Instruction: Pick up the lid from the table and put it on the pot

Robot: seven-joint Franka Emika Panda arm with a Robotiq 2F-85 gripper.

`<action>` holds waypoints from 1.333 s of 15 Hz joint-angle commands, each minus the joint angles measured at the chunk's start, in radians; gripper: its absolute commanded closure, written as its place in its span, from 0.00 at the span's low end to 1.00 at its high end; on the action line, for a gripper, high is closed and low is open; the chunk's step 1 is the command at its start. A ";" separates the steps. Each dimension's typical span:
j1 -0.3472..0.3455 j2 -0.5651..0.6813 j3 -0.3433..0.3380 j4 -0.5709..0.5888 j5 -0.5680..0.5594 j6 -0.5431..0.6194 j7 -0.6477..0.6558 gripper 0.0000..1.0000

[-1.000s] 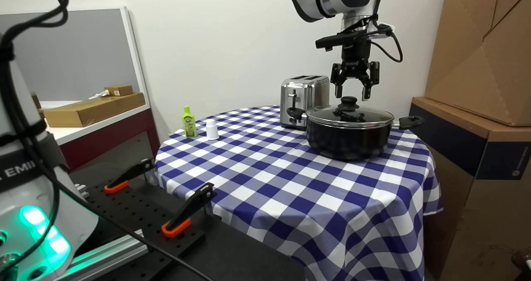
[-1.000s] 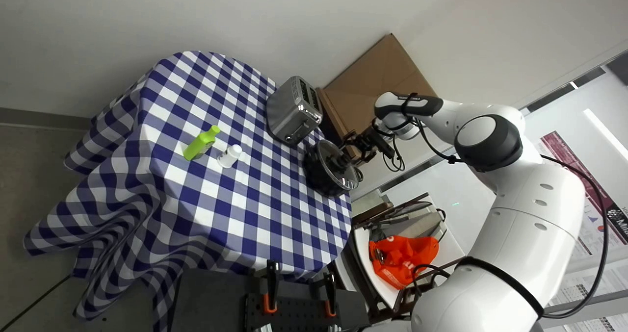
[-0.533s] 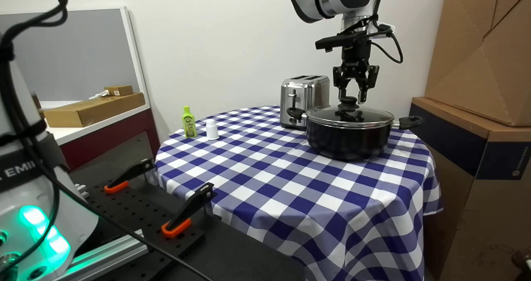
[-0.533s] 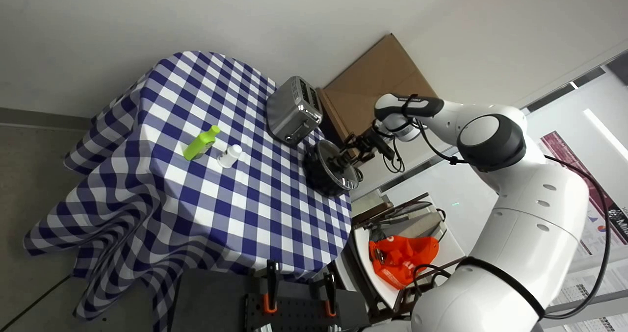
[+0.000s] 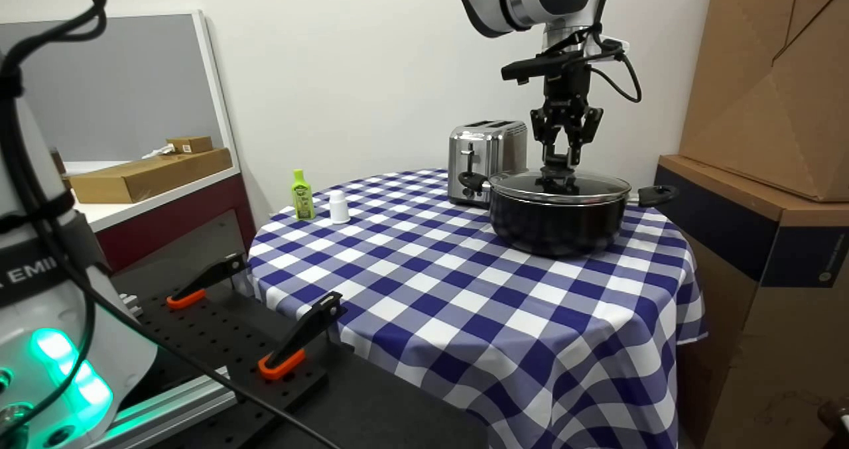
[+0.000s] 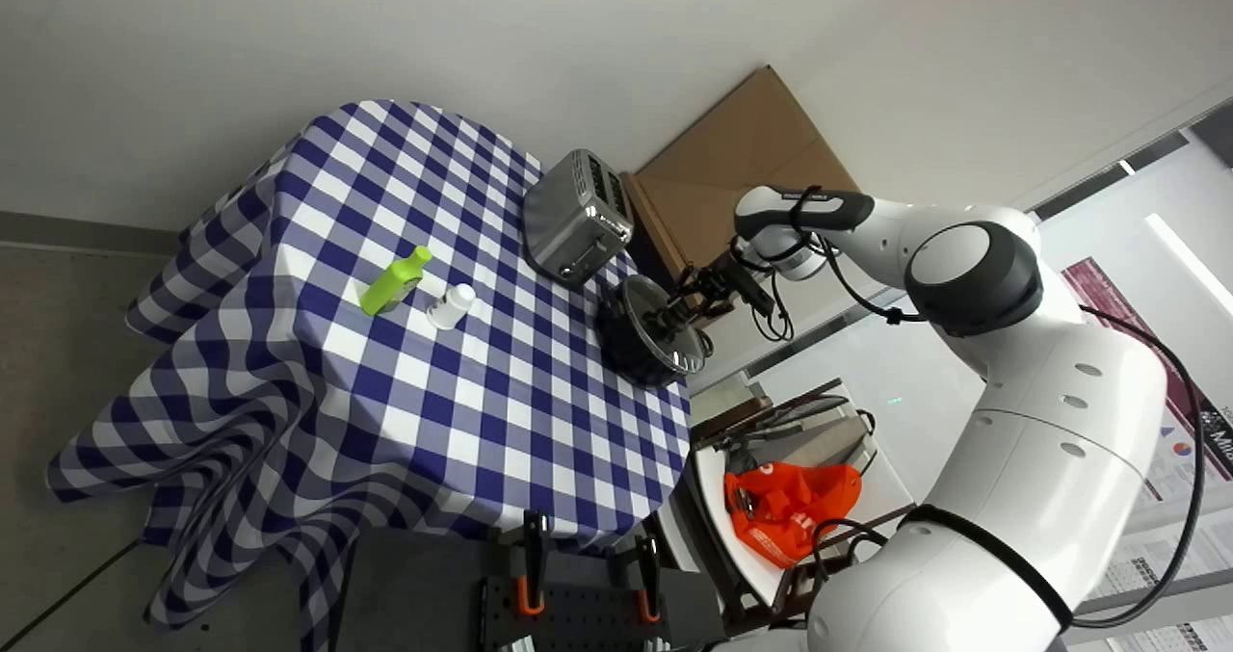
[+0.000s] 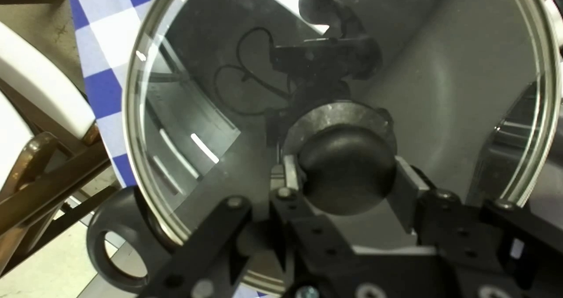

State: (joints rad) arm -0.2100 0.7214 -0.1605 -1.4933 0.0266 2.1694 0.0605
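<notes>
The glass lid (image 5: 593,185) rests level on the black pot (image 5: 557,227), its metal rim along the pot's top edge. Both stand on the table (image 5: 411,273) with its blue-and-white checked cloth. My gripper (image 5: 560,160) points straight down over the lid's centre. In the wrist view, the round black knob (image 7: 347,170) sits between the two finger pads (image 7: 407,192), and the gripper (image 7: 349,172) is shut on it. A pot handle (image 7: 99,245) shows at lower left there. The pot's inside appears only dimly through the glass.
A steel toaster (image 5: 487,164) stands close beside the pot. Farther along the table are a green bottle (image 5: 302,195) and a small white container (image 5: 339,207). Tall cardboard boxes (image 5: 763,91) rise beyond the pot. Orange-tipped clamps (image 5: 282,364) are on the dark workbench.
The jaws have come together from wide apart onto the lid's knob, and the gripper has sunk slightly. Lid and pot have stayed in place.
</notes>
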 commanded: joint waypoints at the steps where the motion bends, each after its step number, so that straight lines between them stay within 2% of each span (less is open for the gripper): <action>1: 0.006 -0.034 -0.003 -0.053 -0.023 0.034 -0.011 0.75; 20: 0.006 -0.076 0.005 -0.129 -0.012 0.137 -0.013 0.75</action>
State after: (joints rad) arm -0.2057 0.6789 -0.1597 -1.5802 0.0225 2.2743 0.0605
